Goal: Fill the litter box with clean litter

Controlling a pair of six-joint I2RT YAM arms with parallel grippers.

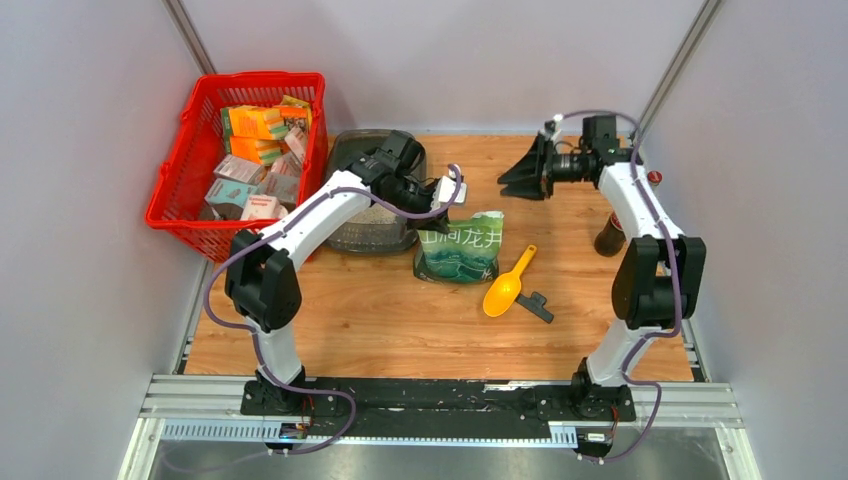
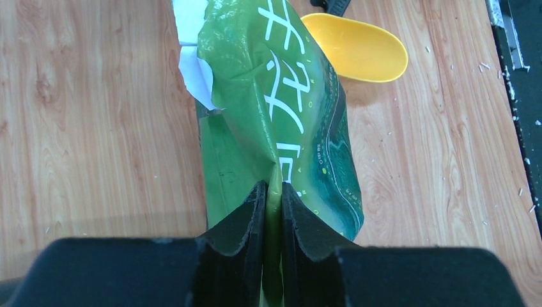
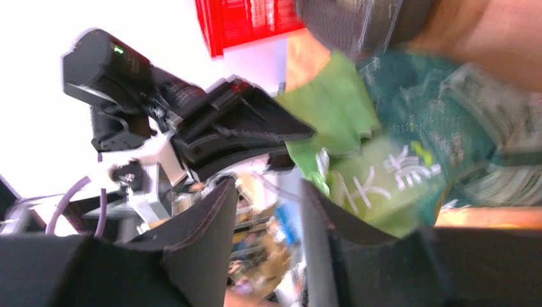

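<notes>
Near the middle of the table (image 1: 380,320), a yellow scoop (image 1: 503,290) rests just right of the green bag (image 1: 460,250), its bowl toward the bases. Left gripper (image 2: 273,188): fingers clenched on the bag's top fold, which is pinched between them. Beyond it, partly hidden by the left arm, the grey litter box (image 1: 372,195) sits on the table, just beside the red basket (image 1: 190,170). Right gripper (image 1: 515,180): over the table's far part, fingers parted, grasping nothing.

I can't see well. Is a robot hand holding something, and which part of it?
The left gripper pinches the green bag by its top edge. The right gripper is open and holds nothing.
</notes>
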